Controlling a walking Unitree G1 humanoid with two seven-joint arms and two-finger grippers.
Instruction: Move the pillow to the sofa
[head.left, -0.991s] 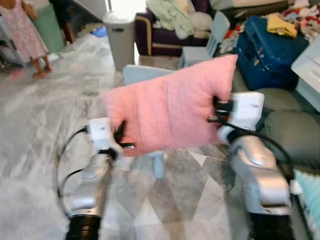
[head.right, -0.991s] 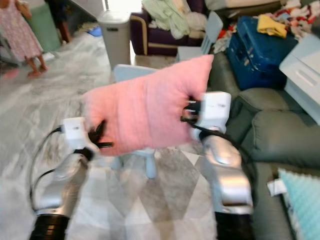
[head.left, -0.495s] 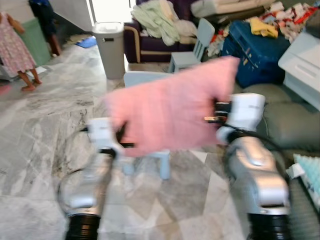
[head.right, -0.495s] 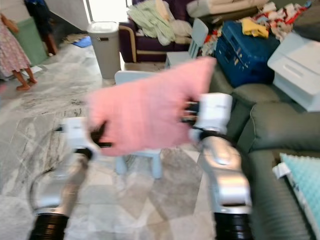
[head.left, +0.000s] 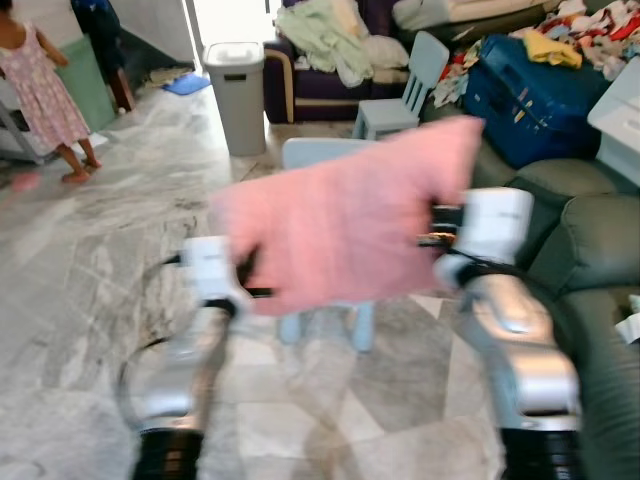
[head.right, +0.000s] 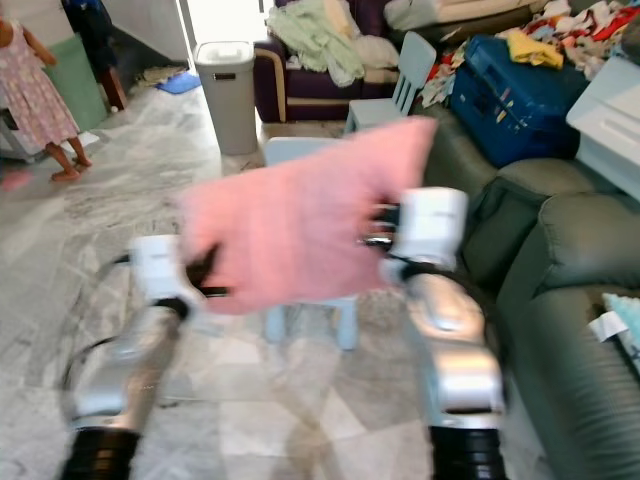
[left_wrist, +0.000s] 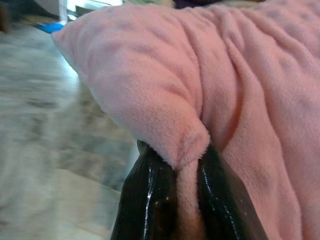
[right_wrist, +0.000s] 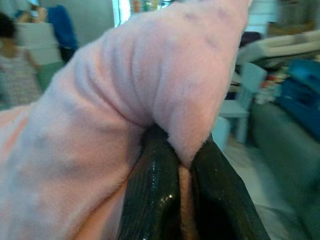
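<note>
A pink plush pillow (head.left: 345, 215) hangs in the air in front of me, stretched between both arms. My left gripper (head.left: 243, 278) is shut on its lower left corner; in the left wrist view the black fingers (left_wrist: 150, 200) pinch a fold of the pink fabric (left_wrist: 225, 90). My right gripper (head.left: 432, 228) is shut on the pillow's right edge, and the right wrist view shows its fingers (right_wrist: 155, 200) clamped on the plush (right_wrist: 125, 100). The dark green sofa (head.right: 570, 290) lies to my right.
A small pale blue chair (head.left: 330, 310) stands just behind the pillow, another pale blue chair (head.left: 405, 85) farther back. A grey bin (head.left: 238, 80), a cluttered purple sofa (head.left: 320, 75) and a blue suitcase (head.left: 540, 95) stand beyond. One person stands at the far left on the marble floor (head.left: 90, 260).
The whole view has shifted as I turn and walk; the room has slid right in the picture. The pillow stays held between both grippers in the same pose.
</note>
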